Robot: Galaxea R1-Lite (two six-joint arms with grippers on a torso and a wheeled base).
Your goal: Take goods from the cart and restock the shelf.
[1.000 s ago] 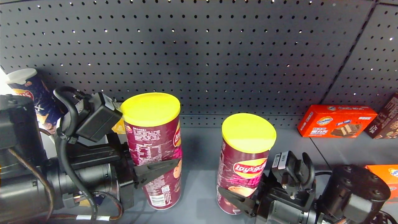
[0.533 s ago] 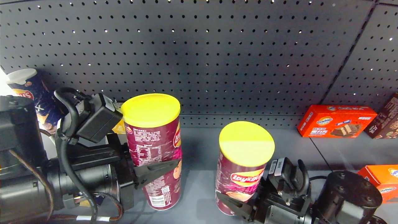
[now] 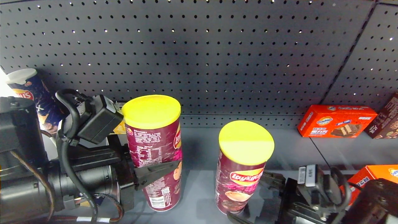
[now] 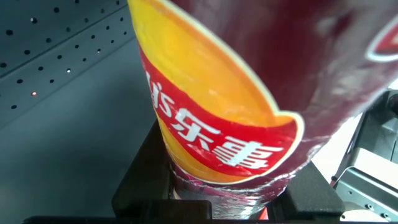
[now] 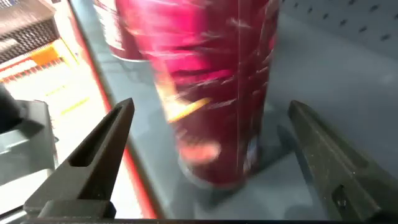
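Two maroon chip cans with yellow lids are upright over the grey shelf (image 3: 199,149). My left gripper (image 3: 161,165) is shut on the left can (image 3: 152,140) around its lower half; in the left wrist view that can (image 4: 230,112) bulges close above the gripper (image 4: 230,199). The right can (image 3: 241,174) stands free on the shelf. My right gripper (image 3: 258,199) is open just to its right, and its fingers do not touch the can. In the right wrist view the right can (image 5: 217,93) stands beyond the spread fingers (image 5: 93,162) of the gripper (image 5: 211,109).
A dark pegboard wall (image 3: 199,56) backs the shelf. A blue chip can (image 3: 28,90) stands at far left behind my left arm. An orange box (image 3: 337,121) and a brown box (image 3: 385,118) lie at back right, and another orange box (image 3: 376,177) nearer. Open shelf lies between the cans.
The right can came down a little, then my right gripper opened, let go of it and drew back to the right. The left arm and its can barely moved.
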